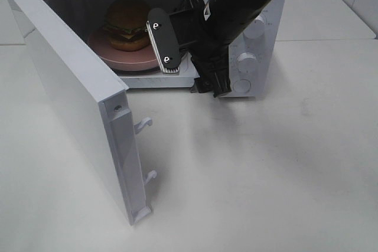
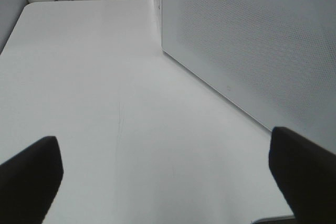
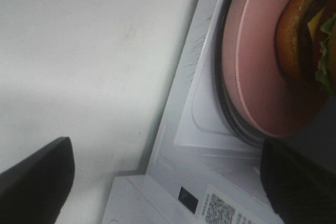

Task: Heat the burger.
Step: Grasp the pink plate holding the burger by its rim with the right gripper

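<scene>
Burger loaded, door wide open.

The burger [image 1: 126, 23] sits on the pink plate [image 1: 118, 57] inside the microwave [image 1: 260, 39]. My right pincer [image 1: 186, 66] hangs spread and empty at the cavity mouth; my left pincer [image 2: 168, 174], also spread, holds nothing over the table [image 2: 94, 77]. Next, probably: back clear, then push the door [image 1: 71, 92] near its free edge until it latches.

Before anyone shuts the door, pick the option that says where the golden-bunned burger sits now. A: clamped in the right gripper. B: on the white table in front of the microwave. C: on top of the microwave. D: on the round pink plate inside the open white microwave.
D: the golden-bunned burger rests on the round pink plate inside the white microwave, whose door stands open; the right gripper is open and holds nothing.
</scene>
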